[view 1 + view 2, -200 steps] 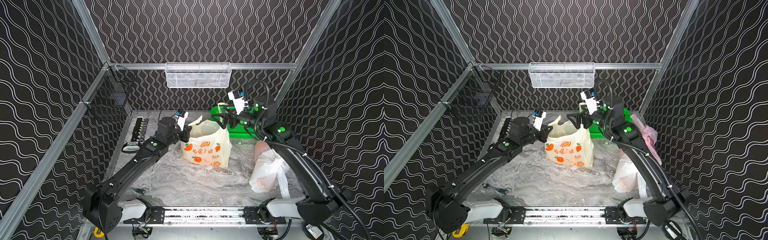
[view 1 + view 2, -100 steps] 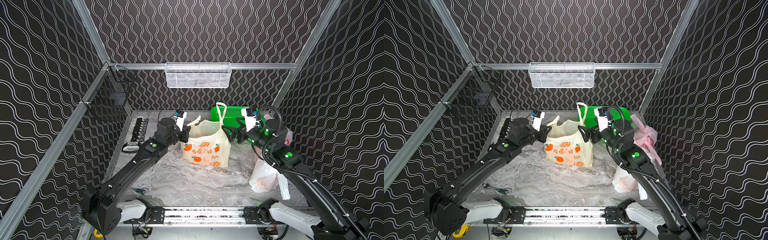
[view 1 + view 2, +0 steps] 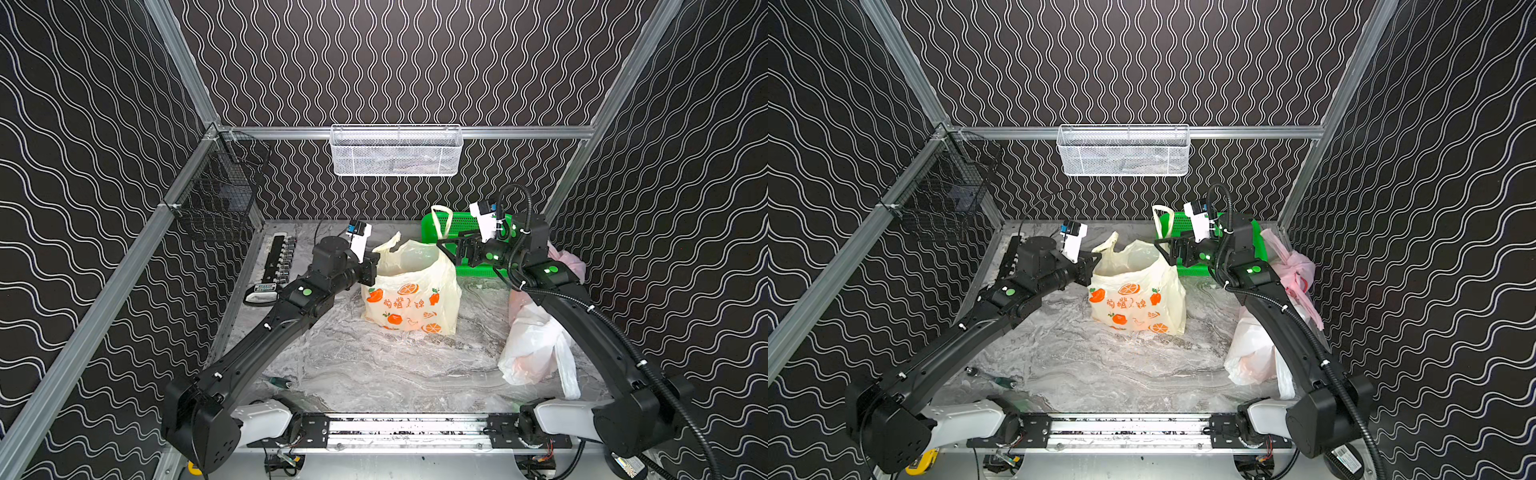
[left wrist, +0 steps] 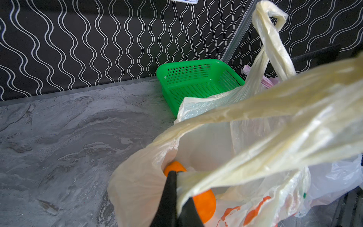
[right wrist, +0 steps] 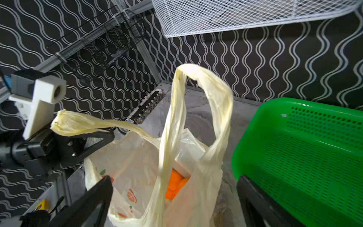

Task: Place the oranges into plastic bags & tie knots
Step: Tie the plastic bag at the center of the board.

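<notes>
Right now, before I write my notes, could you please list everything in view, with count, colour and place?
yellow bag: one, pale yellow with orange prints, table centre
oranges: at least two visible, orange, inside the yellow bag
white bag: one, white, right side, near front
pink bag: one, pink, behind the right arm
green basket: one, green, far right corner
mesh basket: one, white, on the back rail
wire basket: one, black, on the left wall
socket strip: one, black, left edge
small tool: one, green handle, front left
left pincer: one, black, shut on the yellow bag's handle
right pincer: one, black, open beside the bag's other handle
</notes>
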`<state>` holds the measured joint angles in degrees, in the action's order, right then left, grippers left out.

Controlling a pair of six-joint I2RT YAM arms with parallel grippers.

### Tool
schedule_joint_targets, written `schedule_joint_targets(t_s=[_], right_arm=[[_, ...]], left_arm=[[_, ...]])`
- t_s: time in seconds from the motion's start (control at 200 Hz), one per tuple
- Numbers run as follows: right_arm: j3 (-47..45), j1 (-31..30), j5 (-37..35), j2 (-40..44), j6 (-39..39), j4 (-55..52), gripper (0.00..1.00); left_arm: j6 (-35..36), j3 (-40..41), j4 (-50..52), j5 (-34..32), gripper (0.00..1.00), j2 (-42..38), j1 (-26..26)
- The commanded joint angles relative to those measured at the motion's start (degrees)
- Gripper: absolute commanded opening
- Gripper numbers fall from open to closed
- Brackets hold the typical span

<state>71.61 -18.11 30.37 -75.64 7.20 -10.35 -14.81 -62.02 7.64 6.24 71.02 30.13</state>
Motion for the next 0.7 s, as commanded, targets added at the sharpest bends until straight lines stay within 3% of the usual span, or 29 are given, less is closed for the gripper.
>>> schedule_joint_targets(t_s=[0.0, 0.13, 0.405, 0.5, 0.691], right_arm=[[-1.52, 0.0, 5.73, -0.26, 2.42, 6.38, 0.99], [-0.45, 0.07, -0.6, -2.03, 0.59, 3.36, 0.99], [0.95, 0.0, 2.78, -5.44, -4.97, 3.9, 0.97], [1.96, 0.0, 4.38, -6.42, -6.37, 3.91, 0.85], [2.04, -0.04, 5.99, -7.35, -6.98, 5.22, 0.49]], left_arm=[[0.33, 0.56, -0.3, -0.87, 0.0, -0.61, -0.02], [0.22, 1.14, -0.34, -1.04, 0.0, -1.15, 0.0], [-0.53, 0.51, -0.13, -0.56, 0.0, -0.45, -0.05], [-0.75, 0.35, -0.26, -0.52, 0.0, -0.29, -0.06], [-1.44, -0.34, 0.1, -0.97, 0.0, -0.4, 0.01]])
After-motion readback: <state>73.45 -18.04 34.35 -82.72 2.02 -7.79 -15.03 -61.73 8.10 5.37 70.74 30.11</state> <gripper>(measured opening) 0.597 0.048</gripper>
